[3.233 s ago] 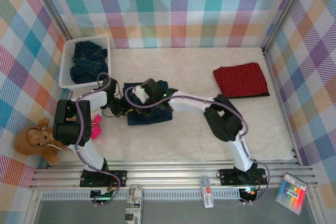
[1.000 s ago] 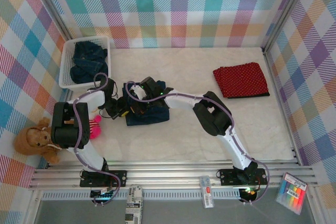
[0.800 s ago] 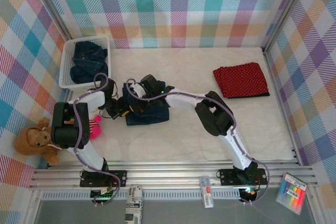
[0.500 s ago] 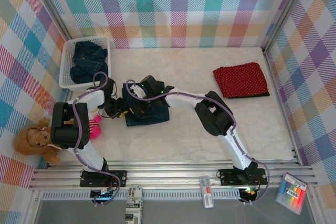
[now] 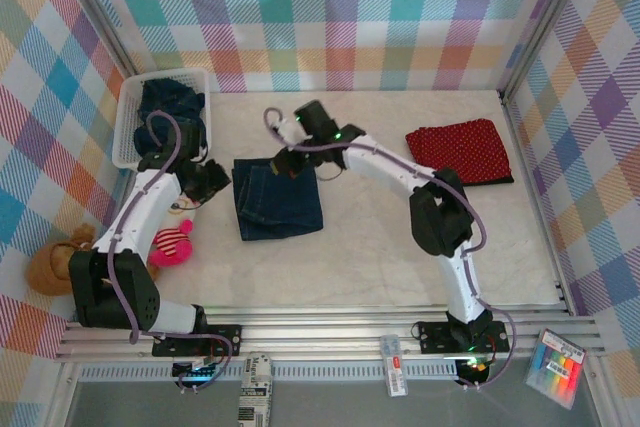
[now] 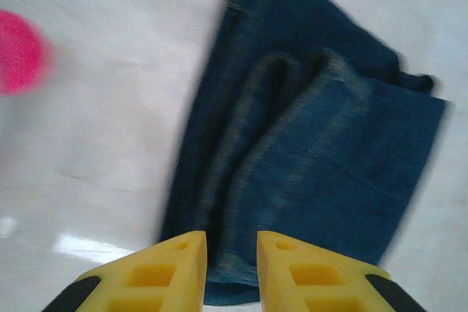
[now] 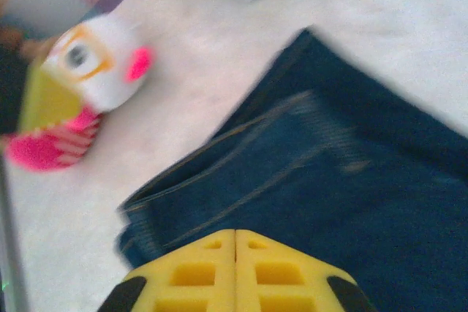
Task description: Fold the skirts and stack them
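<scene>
A folded dark blue denim skirt (image 5: 279,199) lies flat on the table, left of centre. My left gripper (image 5: 217,178) hovers just off its left edge; in the left wrist view the yellow fingers (image 6: 172,268) stand slightly apart, open, with nothing between them and the denim skirt (image 6: 314,144) below. My right gripper (image 5: 289,162) hangs over the skirt's far edge, and in the right wrist view this gripper (image 7: 235,242) is shut and empty above the denim skirt (image 7: 351,180). A folded red dotted skirt (image 5: 459,151) lies at the right, a black edge (image 5: 480,182) showing under it.
A white mesh basket (image 5: 124,127) at the back left holds more denim skirts (image 5: 168,112). A pink plush (image 5: 170,245) and a brown plush (image 5: 60,269) sit by the left arm. The pink and white plush (image 7: 88,71) lies left of the skirt.
Both grippers have let go of the denim skirt and pulled away, the left toward the basket, the right toward the back. The skirt now lies flat and uncovered.
</scene>
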Controlling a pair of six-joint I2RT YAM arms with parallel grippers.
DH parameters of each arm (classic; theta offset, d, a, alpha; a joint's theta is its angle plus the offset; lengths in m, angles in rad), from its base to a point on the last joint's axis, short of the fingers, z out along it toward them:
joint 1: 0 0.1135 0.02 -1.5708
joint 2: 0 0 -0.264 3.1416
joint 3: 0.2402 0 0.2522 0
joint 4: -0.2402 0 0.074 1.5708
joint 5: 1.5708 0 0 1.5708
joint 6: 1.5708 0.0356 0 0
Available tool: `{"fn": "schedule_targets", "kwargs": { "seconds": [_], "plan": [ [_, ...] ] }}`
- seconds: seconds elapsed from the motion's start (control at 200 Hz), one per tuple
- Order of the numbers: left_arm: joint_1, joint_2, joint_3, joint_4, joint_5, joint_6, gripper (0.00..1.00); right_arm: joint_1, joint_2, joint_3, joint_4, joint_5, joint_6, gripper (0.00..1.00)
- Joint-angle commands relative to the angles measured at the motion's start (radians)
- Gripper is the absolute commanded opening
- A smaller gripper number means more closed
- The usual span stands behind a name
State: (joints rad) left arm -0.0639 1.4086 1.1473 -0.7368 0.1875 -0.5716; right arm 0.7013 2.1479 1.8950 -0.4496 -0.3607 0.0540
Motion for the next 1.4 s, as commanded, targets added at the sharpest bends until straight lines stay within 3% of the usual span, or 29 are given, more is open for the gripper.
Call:
{"fn": "schedule_targets", "kwargs": {
  "seconds": [0.0,0.115,0.265,0.42,0.605,0.745,0.885,1.025,1.105,1.185,1.235,1.395],
  "plan": [
    [-0.071,0.051,-0.014,0.2,0.232,-0.133,0.25,-0.065,0.111,0.095,-0.101,0.057,0.035,0.0],
    [-0.138,0.12,0.014,0.245,0.191,-0.175,0.24,-0.091,0.218,0.227,-0.149,-0.028,-0.029,0.0],
    [-0.15,0.179,-0.058,0.267,0.107,-0.238,0.21,-0.094,0.348,0.4,-0.242,-0.171,-0.096,0.0],
    [-0.119,0.207,-0.218,0.333,0.063,-0.266,0.22,-0.094,0.417,0.449,-0.235,-0.206,-0.051,0.0],
    [-0.107,0.285,-0.254,0.294,0.045,-0.182,0.21,-0.094,0.436,0.417,-0.284,-0.174,0.029,0.0],
    [-0.106,0.318,-0.231,0.248,0.002,-0.089,0.22,-0.094,0.34,0.231,-0.259,-0.09,0.128,0.0],
    [-0.141,0.378,-0.15,0.205,-0.041,0.024,0.22,-0.104,0.136,-0.099,-0.142,0.005,0.292,0.0],
    [-0.201,0.499,-0.012,0.184,-0.036,0.097,0.22,-0.106,-0.05,-0.447,0.057,-0.011,0.546,0.0],
    [-0.231,0.572,0.094,0.18,-0.021,0.13,0.21,-0.101,-0.158,-0.685,0.269,-0.009,0.76,0.0],
    [-0.266,0.647,0.221,0.163,-0.021,0.178,0.21,-0.086,-0.235,-0.842,0.436,0.022,0.9,0.0],
    [-0.282,0.691,0.305,0.14,-0.005,0.211,0.22,-0.079,-0.291,-0.88,0.435,0.071,0.933,0.0],
    [-0.295,0.7,0.443,0.072,-0.002,0.305,0.26,-0.101,-0.468,-0.906,0.344,0.244,0.849,0.27]
  ]
}}
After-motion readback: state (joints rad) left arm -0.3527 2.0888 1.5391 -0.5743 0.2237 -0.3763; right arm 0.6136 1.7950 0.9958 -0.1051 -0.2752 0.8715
